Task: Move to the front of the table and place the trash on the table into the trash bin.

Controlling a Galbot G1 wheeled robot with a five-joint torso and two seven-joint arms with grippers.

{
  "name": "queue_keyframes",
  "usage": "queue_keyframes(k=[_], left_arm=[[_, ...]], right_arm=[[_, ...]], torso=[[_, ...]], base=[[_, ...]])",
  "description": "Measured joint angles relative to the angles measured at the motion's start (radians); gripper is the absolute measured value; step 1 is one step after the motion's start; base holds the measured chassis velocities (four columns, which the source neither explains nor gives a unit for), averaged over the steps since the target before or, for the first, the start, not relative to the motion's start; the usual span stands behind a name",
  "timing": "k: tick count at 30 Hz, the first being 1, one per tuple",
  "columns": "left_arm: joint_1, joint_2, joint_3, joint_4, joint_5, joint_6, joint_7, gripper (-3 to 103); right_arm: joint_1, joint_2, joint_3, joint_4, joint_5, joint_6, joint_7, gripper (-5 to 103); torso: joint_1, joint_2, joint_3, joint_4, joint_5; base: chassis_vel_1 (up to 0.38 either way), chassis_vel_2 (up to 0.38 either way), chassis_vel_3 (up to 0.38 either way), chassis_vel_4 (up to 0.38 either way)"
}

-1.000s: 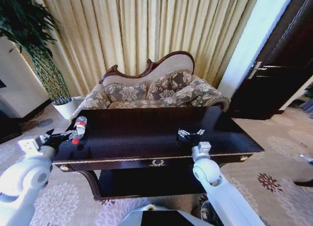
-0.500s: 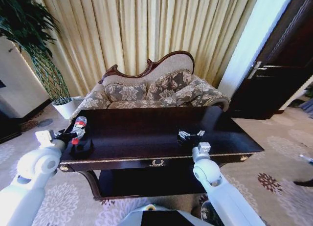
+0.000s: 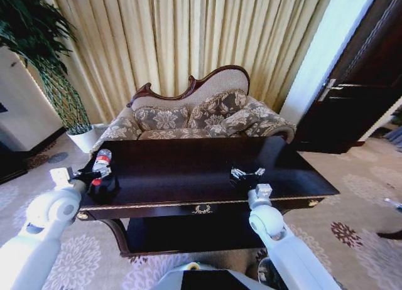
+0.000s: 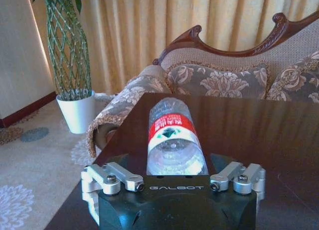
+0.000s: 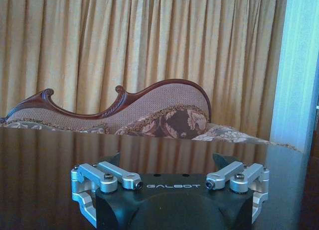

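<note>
Your left claw (image 3: 95, 175) sits spread around the bottle (image 4: 172, 135) at the counter's (image 3: 188, 171) left end; right claw (image 3: 246, 174) spread, above its front.

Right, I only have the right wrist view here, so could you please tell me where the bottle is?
Observer: The bottle lies on its side at the left end of the table, well away from the right hand.
Operator: Thank you. Is the left hand anywhere near it?
Observer: Yes. The left hand is low over that end, open, with the bottle lying between its two sides and not yet gripped.
</note>
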Motion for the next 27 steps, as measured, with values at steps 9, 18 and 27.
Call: queue_keyframes(k=[9, 18, 27], left_arm=[[0.007, -0.018, 0.002, -0.022, -0.039, 0.005, -0.007, 65], [0.026, -0.029, -0.004, -0.032, 0.057, -0.065, 0.056, 38], [0.084, -0.008, -0.019, -0.075, 0.419, -0.398, 0.355, 32]], right_arm=[[-0.003, 0.002, 0.009, 0.0, 0.005, 0.02, 0.0, 100], [-0.007, 0.002, 0.012, 0.003, 0.007, 0.024, 0.005, 100], [0.003, -0.002, 0.002, 0.018, 0.016, 0.019, 0.008, 100]], torso=[[0.0, 0.0, 0.0, -0.0001, 0.0], [0.0, 0.0, 0.0, -0.0001, 0.0], [0.0, 0.0, 0.0, -0.0001, 0.0]], base=[[0.0, 0.0, 0.0, 0.0], [0.0, 0.0, 0.0, 0.0], [0.0, 0.0, 0.0, 0.0]])
